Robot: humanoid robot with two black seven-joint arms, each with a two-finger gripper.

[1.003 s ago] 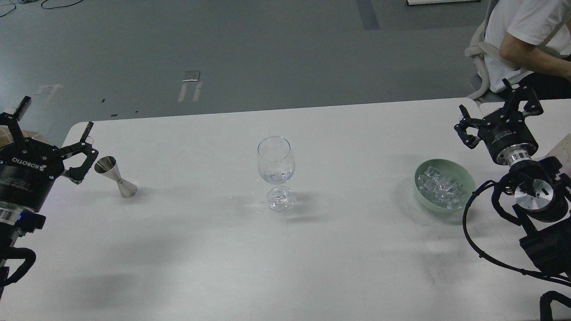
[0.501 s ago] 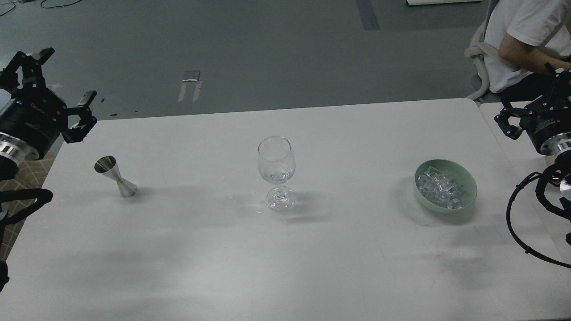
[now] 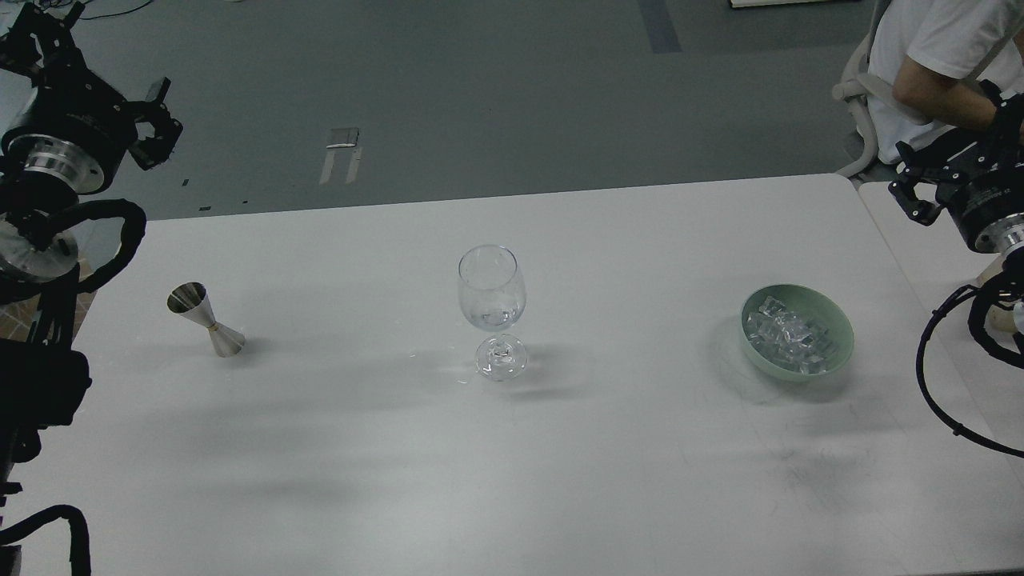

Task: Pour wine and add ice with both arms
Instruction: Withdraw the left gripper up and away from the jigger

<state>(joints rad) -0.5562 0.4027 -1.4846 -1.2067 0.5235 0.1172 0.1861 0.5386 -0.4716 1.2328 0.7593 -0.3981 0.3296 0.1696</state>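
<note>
A clear stemmed wine glass [image 3: 492, 308] stands upright at the table's middle, with a little clear wine [image 3: 495, 318] in the bottom of its bowl. A steel jigger [image 3: 205, 318] stands tilted-looking at the left. A green bowl [image 3: 838, 332] at the right holds several ice cubes [image 3: 788, 336]. My left gripper [image 3: 104, 48] is open and empty, raised beyond the table's far left corner, well away from the jigger. My right gripper [image 3: 952, 152] is open and empty, off the table's right edge, up and right of the bowl.
The white table [image 3: 560, 464] ends in a rounded far edge and a right edge close to my right arm. A second pale surface [image 3: 920, 248] adjoins on the right. A seated person in a white shirt [image 3: 928, 48] is behind my right gripper.
Both arms have drawn outward and up. The left gripper rose from beside the jigger to past the far left corner. The right gripper moved right, away from the bowl.
</note>
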